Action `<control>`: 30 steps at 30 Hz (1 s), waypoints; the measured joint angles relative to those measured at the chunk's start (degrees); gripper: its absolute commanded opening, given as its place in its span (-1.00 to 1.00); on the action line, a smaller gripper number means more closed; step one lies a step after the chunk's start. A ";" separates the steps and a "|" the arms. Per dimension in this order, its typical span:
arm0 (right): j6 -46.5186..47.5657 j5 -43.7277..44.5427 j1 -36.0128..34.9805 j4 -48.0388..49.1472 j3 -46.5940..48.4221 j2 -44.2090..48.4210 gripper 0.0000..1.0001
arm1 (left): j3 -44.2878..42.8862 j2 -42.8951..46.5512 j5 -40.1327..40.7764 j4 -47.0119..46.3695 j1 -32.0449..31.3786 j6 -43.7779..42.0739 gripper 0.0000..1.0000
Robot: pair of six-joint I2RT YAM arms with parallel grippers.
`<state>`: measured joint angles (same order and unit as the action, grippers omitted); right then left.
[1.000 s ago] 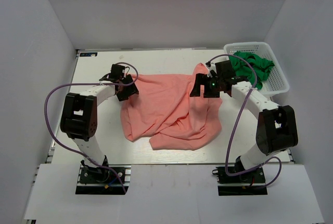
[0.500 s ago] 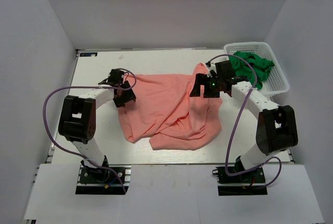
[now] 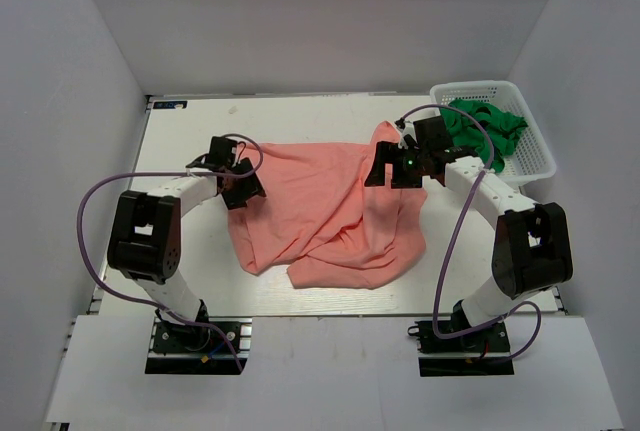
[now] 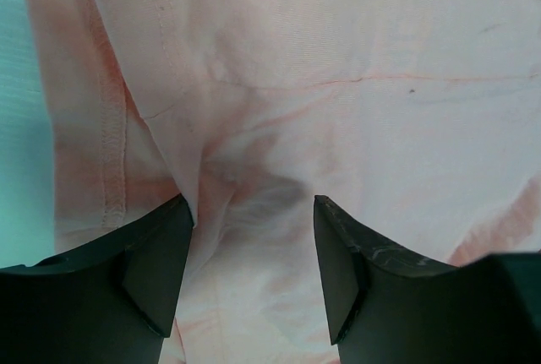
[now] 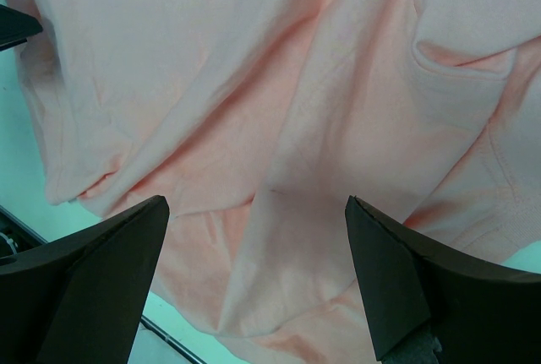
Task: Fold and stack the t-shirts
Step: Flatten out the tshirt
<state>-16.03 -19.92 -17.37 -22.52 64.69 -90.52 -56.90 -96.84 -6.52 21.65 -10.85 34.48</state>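
Observation:
The salmon-pink t-shirt (image 3: 330, 211) lies crumpled on the white table, bunched toward the front. My left gripper (image 3: 245, 189) sits low on the shirt's left edge. In the left wrist view the left gripper (image 4: 254, 267) is open, with a raised fold of pink cloth (image 4: 245, 195) between its fingers, against the left one. My right gripper (image 3: 385, 169) hovers over the shirt's upper right part. In the right wrist view the right gripper (image 5: 258, 275) is wide open and empty above the cloth (image 5: 279, 111). The green garment (image 3: 485, 126) lies in the basket.
The white lattice basket (image 3: 530, 166) stands at the back right corner of the table. White walls close in the table on the left, back and right. Purple cables loop off both arms.
My left gripper has moved a little toward me and down onto the shirt's left edge, and the left arm has dropped lower. The right arm and the shirt have not visibly moved.

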 measured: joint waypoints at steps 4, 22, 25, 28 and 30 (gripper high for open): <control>0.00 0.00 0.00 0.00 0.00 0.00 0.81 | 0.22 -0.02 0.15 -0.85 0.00 0.07 0.05; 0.00 0.04 0.00 -0.02 -0.44 0.00 0.81 | -2.86 -2.84 13.73 3.89 0.13 0.96 -0.44; 0.00 0.04 0.00 -0.04 -0.44 0.00 0.81 | -2.84 -2.84 14.29 3.91 0.13 1.18 -0.47; 0.00 0.04 0.00 -0.02 -0.44 0.00 0.81 | -2.84 -2.84 14.19 3.15 0.13 1.36 -0.47; 0.00 0.04 0.00 0.00 -0.44 0.00 0.81 | -2.84 -2.89 13.97 2.25 0.13 1.40 -0.47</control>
<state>-16.03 -19.88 -17.37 -22.52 64.25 -90.52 -59.75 -99.72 7.44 23.90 -10.72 35.88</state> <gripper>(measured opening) 0.907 0.266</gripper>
